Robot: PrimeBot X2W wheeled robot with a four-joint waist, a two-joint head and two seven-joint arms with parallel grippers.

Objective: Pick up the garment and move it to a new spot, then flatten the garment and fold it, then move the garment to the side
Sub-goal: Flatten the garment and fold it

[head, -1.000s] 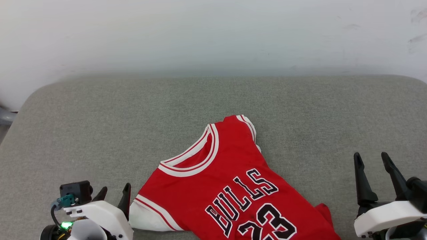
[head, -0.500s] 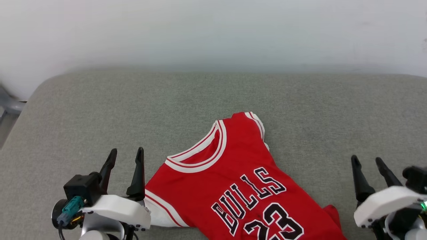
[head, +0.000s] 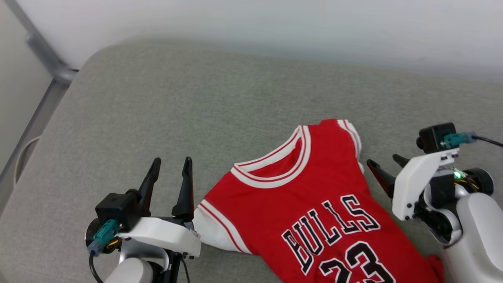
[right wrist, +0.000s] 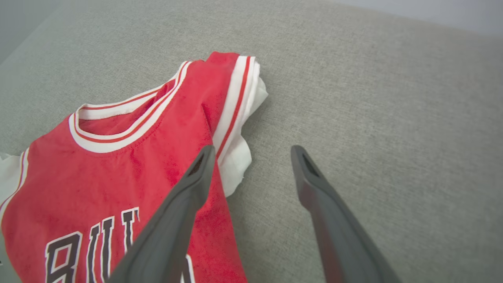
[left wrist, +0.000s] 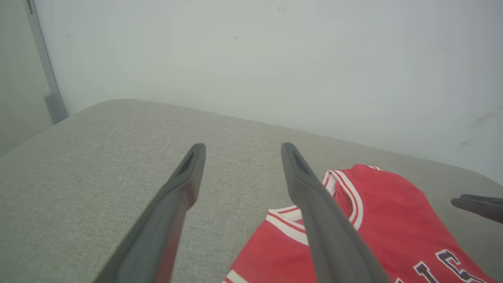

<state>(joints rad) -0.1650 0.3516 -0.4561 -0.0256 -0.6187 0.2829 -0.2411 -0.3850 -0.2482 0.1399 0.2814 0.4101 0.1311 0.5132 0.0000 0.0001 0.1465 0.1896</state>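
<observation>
Fingers (left wrist: 177, 204) on my left gripper (head: 173, 160) stand spread and empty over the bare grey cushion (head: 157, 98), just beside the near white sleeve of the garment (head: 314, 196). My right gripper (right wrist: 252, 148) is spread too and grips nothing. 1 finger is over the red shoulder and the other over bare cushion, with the far sleeve's edge between them. The garment lies face up near me, "BULLS" and 23 showing, its hem cut off at the bottom of the head view.

I judge the risk to be a thin pinch. Closing here may catch 1 layer or the loose sleeve, so the shirt drags and bunches.

Room is wide ahead and to my left. The wall (head: 275, 23) closes the back, and the cushion's rounded left corner ends by a metal post (head: 59, 72).
</observation>
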